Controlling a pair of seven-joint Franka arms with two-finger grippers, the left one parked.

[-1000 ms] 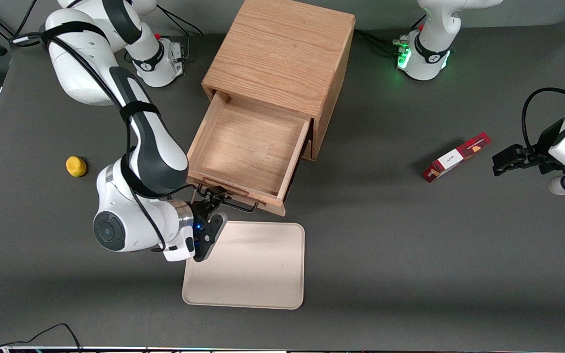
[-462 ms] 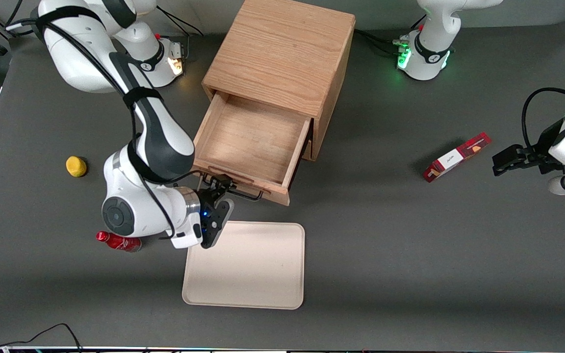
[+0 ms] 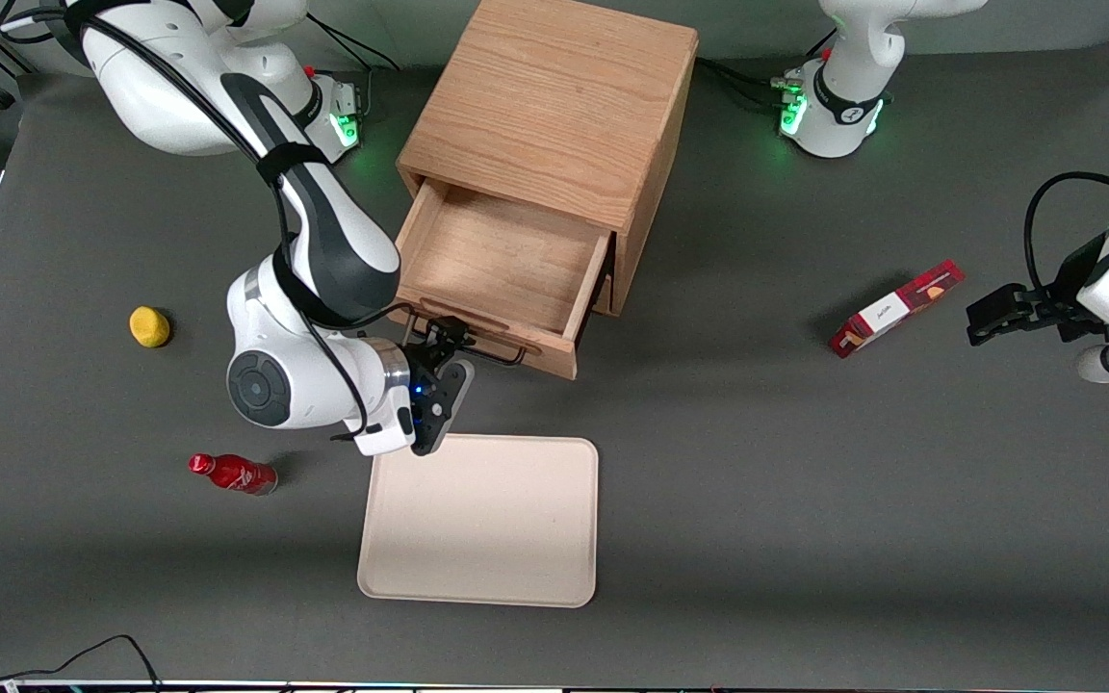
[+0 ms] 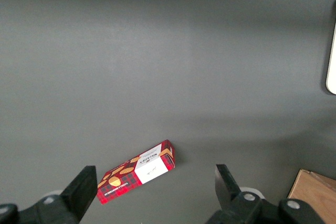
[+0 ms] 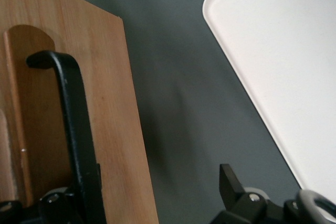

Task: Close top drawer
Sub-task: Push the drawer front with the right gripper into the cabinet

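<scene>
- Nearest the front camera, a beige tray (image 3: 480, 522) lies flat on the dark table (image 3: 805, 500), with a red bottle (image 3: 233, 474) on its side toward the working arm's end.
- Just above the tray's rim, the right arm's gripper (image 3: 441, 348) sits at the black wire handle (image 3: 482, 353) of the top drawer (image 3: 502, 274); the wrist view shows the handle (image 5: 73, 129) against one finger and the other finger (image 5: 233, 187) standing well apart over bare table, so the jaws are spread and clamp nothing.
- The drawer, a shallow oak box with nothing in it, juts from the cabinet (image 3: 550, 106) about halfway out, its front (image 5: 123, 129) facing the tray.
- Farther out lie a yellow lump (image 3: 149, 326) toward the working arm's end and a red carton (image 3: 894, 308) toward the parked arm's.
- The risk, as judged here: contact falls near one end of the front, so an off-centre push could skew the drawer and jam it, or the finger could slide off the thin wire handle.
- Compared with a second ago, the drawer has slid visibly farther into the cabinet, the gripper has travelled with it away from the tray, and the bottle, then hidden under the arm, is now exposed.
</scene>
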